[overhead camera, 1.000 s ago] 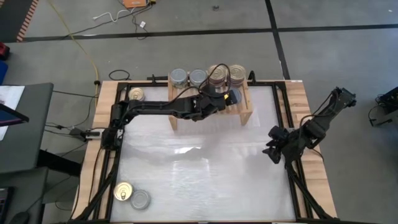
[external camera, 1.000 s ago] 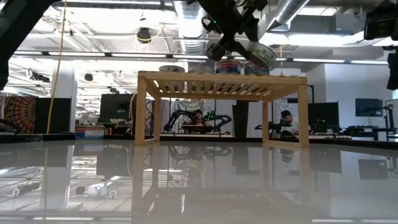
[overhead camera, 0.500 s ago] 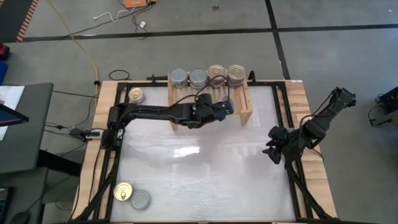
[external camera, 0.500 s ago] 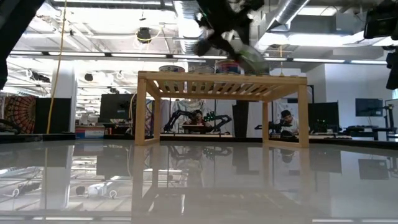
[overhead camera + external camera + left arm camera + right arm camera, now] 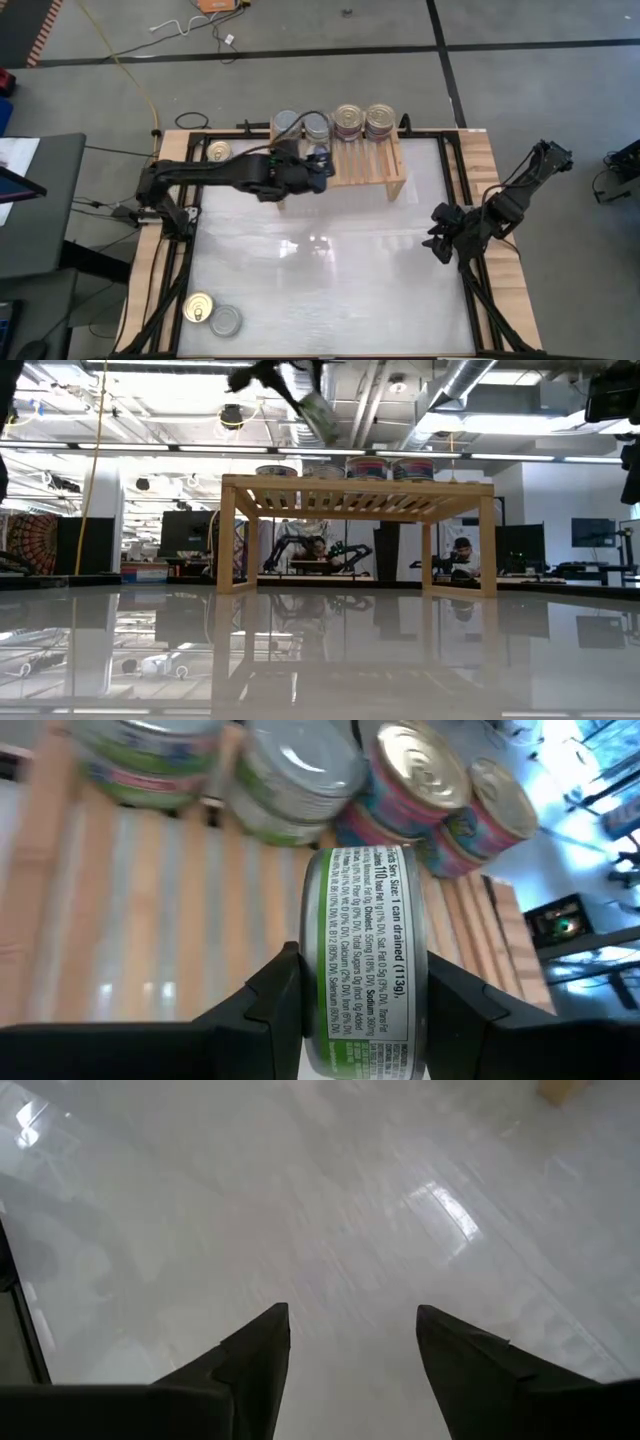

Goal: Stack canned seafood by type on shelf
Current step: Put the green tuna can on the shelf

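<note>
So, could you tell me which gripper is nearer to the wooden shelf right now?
The left. The left gripper, shut on a green-labelled can, hovers over the left part of the shelf. The right gripper sits open near the table's right edge, well off the shelf.

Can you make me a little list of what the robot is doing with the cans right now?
left gripper: shut on a green-label can, held on its edge above the shelf
right gripper: open, empty, waiting over the bare white table
cans on shelf: four stacks along the back, two silver-topped, two gold-topped
cans off shelf: one gold-lidded can beside the shelf, two cans at the near corner
</note>
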Controlling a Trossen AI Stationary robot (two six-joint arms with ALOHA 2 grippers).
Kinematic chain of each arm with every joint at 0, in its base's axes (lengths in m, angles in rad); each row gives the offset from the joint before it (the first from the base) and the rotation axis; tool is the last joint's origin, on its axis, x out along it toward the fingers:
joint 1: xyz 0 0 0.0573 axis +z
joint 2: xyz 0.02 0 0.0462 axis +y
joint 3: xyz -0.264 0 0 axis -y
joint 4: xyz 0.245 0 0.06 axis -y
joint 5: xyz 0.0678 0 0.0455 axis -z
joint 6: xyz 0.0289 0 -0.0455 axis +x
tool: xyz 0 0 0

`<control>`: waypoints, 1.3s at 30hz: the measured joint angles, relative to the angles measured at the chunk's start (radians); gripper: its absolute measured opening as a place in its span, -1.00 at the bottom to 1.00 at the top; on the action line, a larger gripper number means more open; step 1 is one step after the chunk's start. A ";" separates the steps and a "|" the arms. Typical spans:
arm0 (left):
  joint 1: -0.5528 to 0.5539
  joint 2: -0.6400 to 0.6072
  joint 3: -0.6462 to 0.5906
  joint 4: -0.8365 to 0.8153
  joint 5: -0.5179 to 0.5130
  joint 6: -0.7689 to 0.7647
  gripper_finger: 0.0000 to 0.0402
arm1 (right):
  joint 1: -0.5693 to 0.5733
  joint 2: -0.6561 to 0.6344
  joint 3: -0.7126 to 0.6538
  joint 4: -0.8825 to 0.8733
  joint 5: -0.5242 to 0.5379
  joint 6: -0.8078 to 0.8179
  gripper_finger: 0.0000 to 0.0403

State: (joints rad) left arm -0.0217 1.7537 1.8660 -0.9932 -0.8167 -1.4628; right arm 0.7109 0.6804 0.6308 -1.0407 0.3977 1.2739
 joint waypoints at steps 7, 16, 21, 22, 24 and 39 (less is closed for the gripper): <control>-0.060 -0.237 -0.279 -0.034 -0.095 -0.176 -0.27 | 0.000 0.000 0.000 0.001 0.007 0.016 0.21; -0.132 -0.622 -0.846 0.362 -0.205 -0.343 -0.27 | 0.000 0.000 0.000 0.006 0.057 0.082 0.21; -0.032 -0.731 -1.065 0.802 -0.096 -0.074 -0.27 | -0.001 0.000 0.000 0.018 0.120 0.159 0.21; 0.006 -0.744 -1.092 0.847 -0.041 -0.027 -0.27 | -0.002 0.000 0.000 0.028 0.129 0.168 0.21; 0.097 -0.771 -1.137 0.899 0.093 0.033 -0.27 | -0.013 0.000 0.000 0.051 0.139 0.175 0.21; 0.518 -0.875 -1.205 0.921 0.739 0.260 -0.27 | -0.137 0.096 0.000 0.238 0.143 0.177 0.21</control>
State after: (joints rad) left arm 0.4961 0.8783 0.6613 -0.0720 -0.0780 -1.2028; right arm 0.5737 0.7763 0.6308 -0.8026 0.5407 1.4509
